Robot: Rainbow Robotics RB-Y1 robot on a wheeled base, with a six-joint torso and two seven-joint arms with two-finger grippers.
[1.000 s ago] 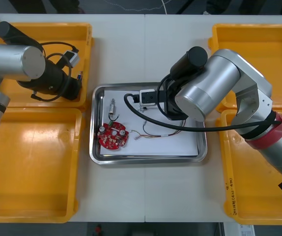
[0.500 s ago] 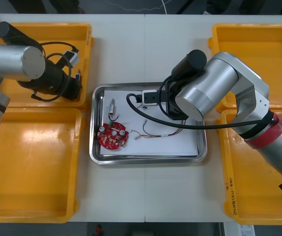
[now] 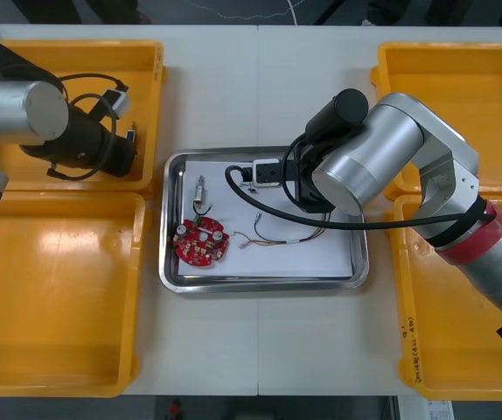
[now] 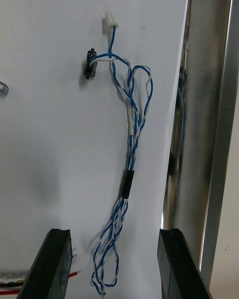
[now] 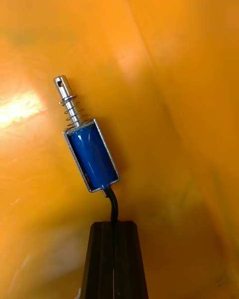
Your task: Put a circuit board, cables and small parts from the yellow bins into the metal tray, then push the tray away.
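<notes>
My right gripper [image 4: 113, 234] stands open low over the white inside of the metal tray [image 3: 260, 284]. A twisted blue and white cable [image 4: 130, 144] lies loose on the white between its fingers. The right arm [image 3: 365, 166] covers the tray's far right part. A round red circuit board [image 3: 201, 242], a small metal part [image 3: 200, 192] and a red and yellow cable [image 3: 273, 238] also lie in the tray. My left gripper [image 5: 114, 229] is shut on the black lead of a blue small metal part [image 5: 92, 154], over the far left yellow bin [image 3: 137, 61].
A near left yellow bin [image 3: 59, 289] and two right yellow bins [image 3: 461, 70] [image 3: 443, 341] flank the tray. The tray's shiny rim [image 4: 219, 129] runs close beside one right finger. Bare table lies beyond and in front of the tray.
My right gripper has opened and let go of the blue and white cable, which now rests in the tray. The left arm has shifted a little to the left over its bin.
</notes>
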